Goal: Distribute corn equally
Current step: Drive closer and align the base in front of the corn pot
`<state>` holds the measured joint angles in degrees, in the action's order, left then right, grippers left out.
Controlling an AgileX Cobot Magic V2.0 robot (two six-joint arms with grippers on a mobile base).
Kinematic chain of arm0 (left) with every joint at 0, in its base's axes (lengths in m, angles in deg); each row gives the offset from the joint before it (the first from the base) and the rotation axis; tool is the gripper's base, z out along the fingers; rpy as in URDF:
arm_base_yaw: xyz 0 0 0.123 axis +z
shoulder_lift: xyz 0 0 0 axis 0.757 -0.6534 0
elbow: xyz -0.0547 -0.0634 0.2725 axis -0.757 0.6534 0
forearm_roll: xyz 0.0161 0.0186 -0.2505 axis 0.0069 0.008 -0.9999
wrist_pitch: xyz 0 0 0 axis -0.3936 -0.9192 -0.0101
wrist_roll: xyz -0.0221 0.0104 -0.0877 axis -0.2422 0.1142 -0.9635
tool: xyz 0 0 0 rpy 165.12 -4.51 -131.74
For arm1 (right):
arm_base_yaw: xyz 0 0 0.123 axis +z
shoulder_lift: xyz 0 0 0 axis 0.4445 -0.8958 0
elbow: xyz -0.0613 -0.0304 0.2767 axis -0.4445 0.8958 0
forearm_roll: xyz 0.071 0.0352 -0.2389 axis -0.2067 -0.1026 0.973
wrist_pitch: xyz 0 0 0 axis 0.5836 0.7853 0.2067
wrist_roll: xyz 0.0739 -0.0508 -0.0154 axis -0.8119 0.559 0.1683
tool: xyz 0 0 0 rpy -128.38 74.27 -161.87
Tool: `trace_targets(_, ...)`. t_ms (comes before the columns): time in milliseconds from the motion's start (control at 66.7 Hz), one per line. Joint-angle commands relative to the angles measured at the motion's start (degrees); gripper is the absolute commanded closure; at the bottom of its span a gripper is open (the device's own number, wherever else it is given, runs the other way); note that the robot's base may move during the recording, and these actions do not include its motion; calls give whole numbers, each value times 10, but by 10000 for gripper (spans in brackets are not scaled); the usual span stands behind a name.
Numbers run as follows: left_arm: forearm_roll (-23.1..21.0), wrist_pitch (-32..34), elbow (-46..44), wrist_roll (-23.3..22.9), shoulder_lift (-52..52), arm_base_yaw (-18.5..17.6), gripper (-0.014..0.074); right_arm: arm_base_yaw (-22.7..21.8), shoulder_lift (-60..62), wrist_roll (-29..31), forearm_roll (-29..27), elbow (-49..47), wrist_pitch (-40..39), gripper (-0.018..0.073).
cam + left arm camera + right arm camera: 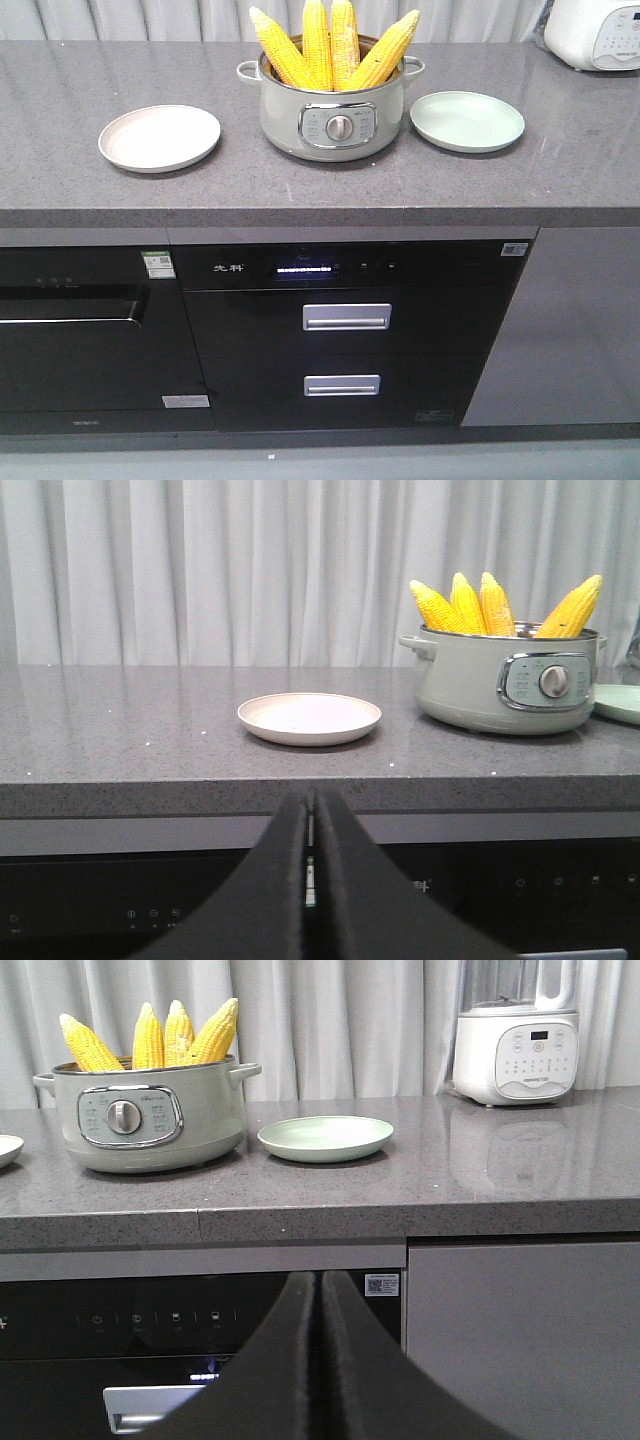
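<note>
Several yellow corn cobs (pixel 318 45) stand upright in a pale green electric pot (pixel 335 118) at the middle of the grey counter. The same corn (pixel 470 605) and pot (pixel 505 685) show at the right of the left wrist view, and the corn (pixel 150 1038) and pot (pixel 150 1120) at the left of the right wrist view. A beige plate (pixel 159 137) lies left of the pot, a green plate (pixel 467 120) right of it. My left gripper (pixel 310 805) and right gripper (pixel 319 1285) are both shut and empty, held low in front of the counter edge, away from the pot.
A white blender base (pixel 515 1050) stands at the counter's back right, also seen in the front view as a white appliance (pixel 595 32). Below the counter sit black built-in appliances with two silver drawer handles (pixel 345 317). Curtains hang behind the counter.
</note>
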<state>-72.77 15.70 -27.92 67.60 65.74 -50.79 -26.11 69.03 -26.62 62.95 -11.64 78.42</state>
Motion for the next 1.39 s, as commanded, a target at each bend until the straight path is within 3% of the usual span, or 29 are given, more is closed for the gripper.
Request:
trace_targets(0,-1,37,7,-4,9,2,603,-2,2,6,3,6,-43,564)
trace_targets(1380,-1,37,7,-4,9,2,603,-2,2,6,3,6,-43,564)
